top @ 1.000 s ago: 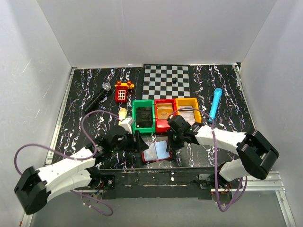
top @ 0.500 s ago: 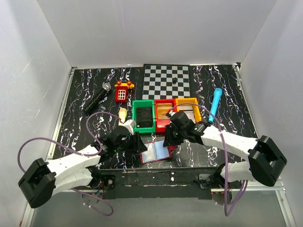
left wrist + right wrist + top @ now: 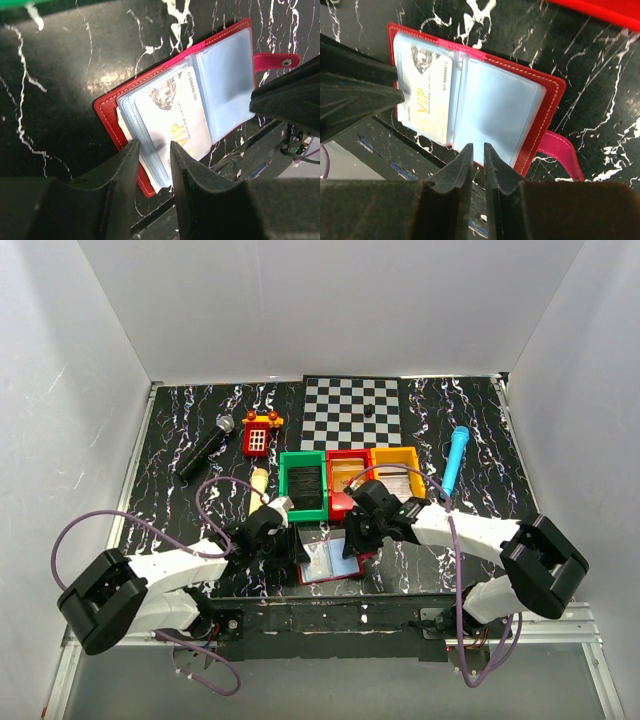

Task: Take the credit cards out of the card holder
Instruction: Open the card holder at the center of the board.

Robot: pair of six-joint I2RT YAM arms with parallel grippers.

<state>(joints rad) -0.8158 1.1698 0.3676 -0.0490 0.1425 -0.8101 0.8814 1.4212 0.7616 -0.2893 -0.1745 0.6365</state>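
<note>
The card holder [image 3: 328,560] lies open on the black table near the front edge, red with pale bluish sleeves and a pink-red tab [image 3: 562,150]. It also shows in the left wrist view [image 3: 112,112] and the right wrist view [image 3: 551,107]. A pale grey credit card marked VIP [image 3: 172,117] sits in a left sleeve, also in the right wrist view [image 3: 427,95]. My left gripper [image 3: 152,152] is partly shut, its jaws straddling the left edge of the sleeves. My right gripper [image 3: 477,150] is slightly open, its tips at the near edge of the right sleeve.
A green bin [image 3: 284,490], red bin [image 3: 333,502] and yellow bin [image 3: 416,462] stand just behind the holder, with cards inside. Farther back are a checkerboard [image 3: 352,412], a black microphone [image 3: 205,447], a red toy phone [image 3: 259,433] and a blue microphone [image 3: 455,460].
My left gripper has moved down at the holder's left edge. The holder has stayed in about the same place. My right gripper has stayed at the holder's right side.
</note>
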